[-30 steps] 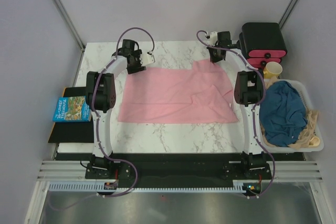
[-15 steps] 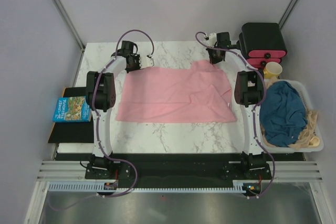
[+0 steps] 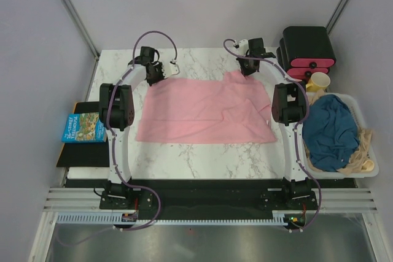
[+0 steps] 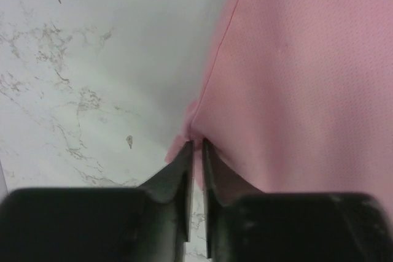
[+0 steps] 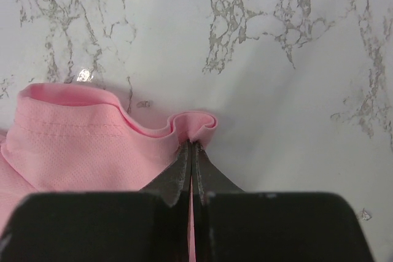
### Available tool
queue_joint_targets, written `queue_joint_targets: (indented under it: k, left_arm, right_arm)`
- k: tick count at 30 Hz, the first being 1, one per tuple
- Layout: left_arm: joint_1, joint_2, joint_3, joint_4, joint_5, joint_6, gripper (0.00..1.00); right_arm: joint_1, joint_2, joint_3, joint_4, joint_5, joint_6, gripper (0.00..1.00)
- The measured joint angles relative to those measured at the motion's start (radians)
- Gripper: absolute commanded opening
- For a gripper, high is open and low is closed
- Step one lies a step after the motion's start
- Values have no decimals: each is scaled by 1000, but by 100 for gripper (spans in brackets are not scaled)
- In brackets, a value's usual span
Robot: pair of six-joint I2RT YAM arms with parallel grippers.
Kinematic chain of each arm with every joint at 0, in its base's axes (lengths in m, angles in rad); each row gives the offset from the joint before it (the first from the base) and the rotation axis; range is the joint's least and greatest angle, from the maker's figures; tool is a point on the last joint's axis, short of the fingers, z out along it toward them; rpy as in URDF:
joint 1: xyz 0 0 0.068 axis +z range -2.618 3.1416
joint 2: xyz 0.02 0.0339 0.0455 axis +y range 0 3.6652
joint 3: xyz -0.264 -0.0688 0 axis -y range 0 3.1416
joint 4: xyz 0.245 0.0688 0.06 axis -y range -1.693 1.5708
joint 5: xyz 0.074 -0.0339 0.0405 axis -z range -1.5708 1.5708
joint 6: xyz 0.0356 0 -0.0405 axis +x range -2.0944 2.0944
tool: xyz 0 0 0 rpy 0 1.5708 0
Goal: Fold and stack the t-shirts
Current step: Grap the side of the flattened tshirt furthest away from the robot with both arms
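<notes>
The pink shirt lies spread on the table. Its long axis runs left to right across the robot's front. Its near edge is fairly straight, and its far edge is uneven, reaching farther back on the right. Both arms reach to that far edge. The left gripper sits at the far-left corner, and its wrist view shows the jaws starting to let go of a small tuck of the cloth's edge, with shirt on one side and bare marble on the other. The right gripper sits at the far-right corner, its jaws pinched tight on a little ruffle of stitched hem, with marble beyond. So each arm is at the corner on its own side, and the whole body of the shirt lies from the grippers back toward the arm bases. The next move seems to turn on that relation. A fold would likely carry the far edge up and over toward the near edge, across the short axis, with both arms travelling together to keep the held edge taut and level. The right corner starts farther back than the left, so the pull may need evening out. The right grip is thin, on an edge only, and could slip. The blue shirt lies heaped in the bin on the right, beside the right arm, with neither gripper near it.
</notes>
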Motion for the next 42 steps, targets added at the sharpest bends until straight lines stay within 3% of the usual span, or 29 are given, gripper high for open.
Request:
queue_joint_targets:
  k: [14,26,27,28,31,38,41,42]
  left_arm:
    - [0,-18,72,-14,20,-397,51]
    - [7,66,133,52,-138,-452,52]
    - [7,75,137,54,-143,-452,55]
    - [8,82,143,56,-149,-453,70]
    - [8,90,163,69,-170,-463,77]
    - [10,93,170,69,-189,-487,76]
    - [10,93,170,63,-186,-496,72]
    - [10,93,170,61,-184,-498,67]
  right_arm:
    - [4,-6,-11,1,0,-3,0]
    - [4,-15,-24,0,0,-8,0]
    - [4,-15,-24,0,0,-8,0]
    - [4,-15,-24,0,0,-8,0]
    - [4,-15,-24,0,0,-8,0]
    - [6,-16,-26,0,1,-14,0]
    - [9,-17,-26,0,3,-18,0]
    - [11,-17,-26,0,3,-18,0]
